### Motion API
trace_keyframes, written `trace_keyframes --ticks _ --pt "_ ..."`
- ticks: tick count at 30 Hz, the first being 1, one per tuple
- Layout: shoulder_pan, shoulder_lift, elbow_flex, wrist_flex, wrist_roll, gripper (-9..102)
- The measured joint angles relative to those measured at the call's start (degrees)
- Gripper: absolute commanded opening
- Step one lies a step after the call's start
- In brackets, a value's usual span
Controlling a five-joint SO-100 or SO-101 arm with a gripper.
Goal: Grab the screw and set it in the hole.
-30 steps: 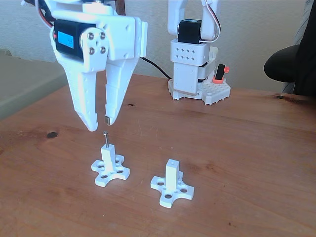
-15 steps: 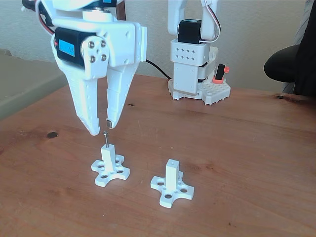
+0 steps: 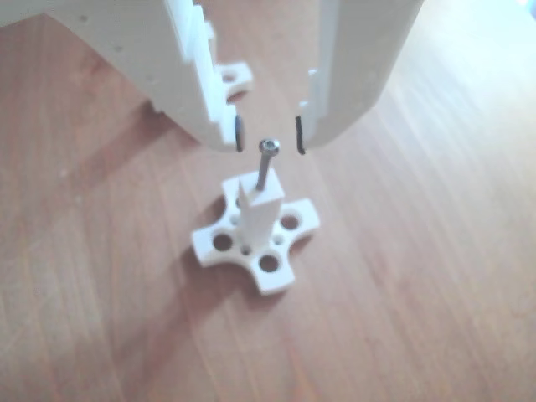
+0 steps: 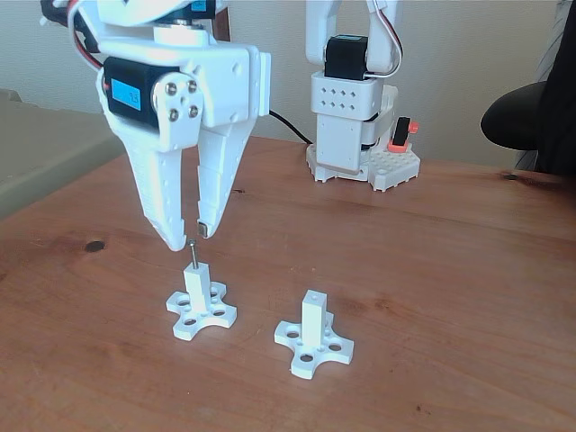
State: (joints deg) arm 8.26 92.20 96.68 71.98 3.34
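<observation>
The screw (image 4: 193,253) stands upright in the tip of the left white post (image 4: 197,290), with its shiny head (image 3: 268,146) on top. My gripper (image 4: 187,237) hangs open just above it. In the other view the gripper (image 3: 270,136) has its two black pads on either side of the screw head, clear of it. The left post (image 3: 256,214) rises from a cross-shaped base (image 3: 220,244). To its right stands a second white post (image 4: 312,317) with a small empty hole (image 4: 313,295) in its tip.
The arm's white base (image 4: 351,144) stands at the back of the wooden table (image 4: 450,270). A black object (image 4: 526,117) sits at the far right and a dark knot (image 4: 94,245) marks the wood at the left. Part of the second base (image 3: 237,78) shows behind a finger.
The open gripper has come down a little and shifted slightly right, so its fingertips now reach the screw head. The screw and both posts have not moved.
</observation>
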Motion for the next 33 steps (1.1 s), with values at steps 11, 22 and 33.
trace_keyframes --ticks 11,22,33 --pt "0.0 -1.05 0.0 -1.41 0.0 8" --pt "0.0 -1.23 0.0 -1.41 0.0 7" --pt "0.0 -1.23 0.0 -1.41 -0.09 7"
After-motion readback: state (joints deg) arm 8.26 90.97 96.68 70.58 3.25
